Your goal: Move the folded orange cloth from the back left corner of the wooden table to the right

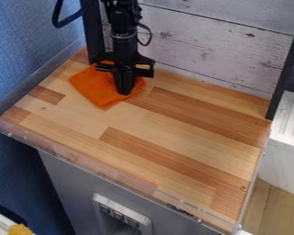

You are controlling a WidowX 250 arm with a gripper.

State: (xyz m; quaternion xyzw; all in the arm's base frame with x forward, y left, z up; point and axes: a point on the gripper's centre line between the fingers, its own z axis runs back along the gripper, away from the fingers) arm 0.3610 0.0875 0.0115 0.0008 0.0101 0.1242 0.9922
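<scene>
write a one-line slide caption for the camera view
A black gripper tool points down onto an orange cloth near the back left of a wood-topped counter

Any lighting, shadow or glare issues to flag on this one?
Camera view: light is soft and fairly even across the wooden top, with no hard shadows; small highlights dot the clear plastic edge; the black gripper shows little surface detail against the bright orange cloth.

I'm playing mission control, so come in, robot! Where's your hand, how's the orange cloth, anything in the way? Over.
Hand down at the orange cloth, grip unclear. Cloth folded, on wooden counter. Black post close beside hand.
</scene>
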